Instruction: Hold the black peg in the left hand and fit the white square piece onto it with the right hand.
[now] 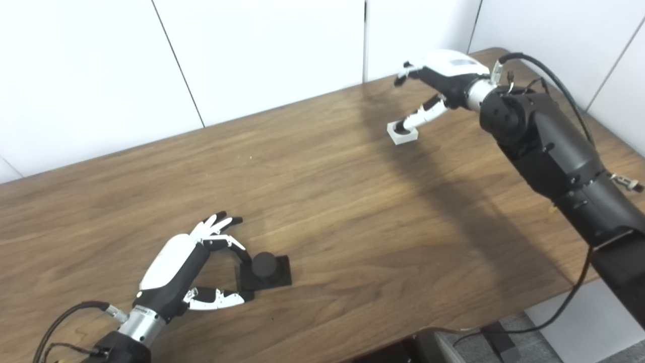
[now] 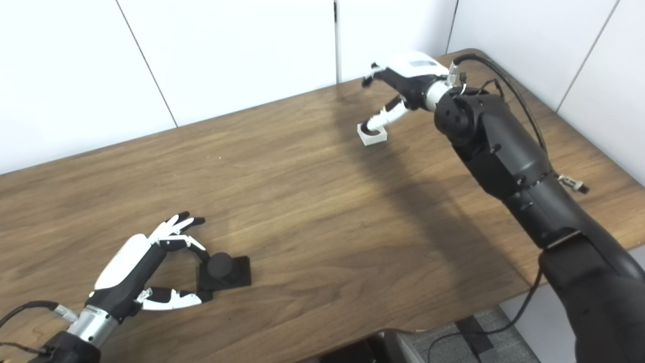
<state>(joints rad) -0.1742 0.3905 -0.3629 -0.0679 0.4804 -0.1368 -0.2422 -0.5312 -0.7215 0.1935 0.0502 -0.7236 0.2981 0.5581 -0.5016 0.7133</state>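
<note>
both head cameras look down from above the near edge across the same table (image 1: 352, 212), slightly offset sideways.

left hand (image 2: 146, 272) open beside black peg (image 2: 221, 269); right hand (image 2: 398, 85) thumb touching white square piece (image 2: 372, 135).

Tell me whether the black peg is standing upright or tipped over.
Upright. The black peg sits flat on its square base on the table, round post pointing up, with the left robot hand at its near-left edge.

Bare bench (image 1: 327, 201) lies between the black peg (image 1: 264, 267) and the white square piece (image 1: 402, 133). Wall panels (image 1: 262, 50) close the far edge.
</note>
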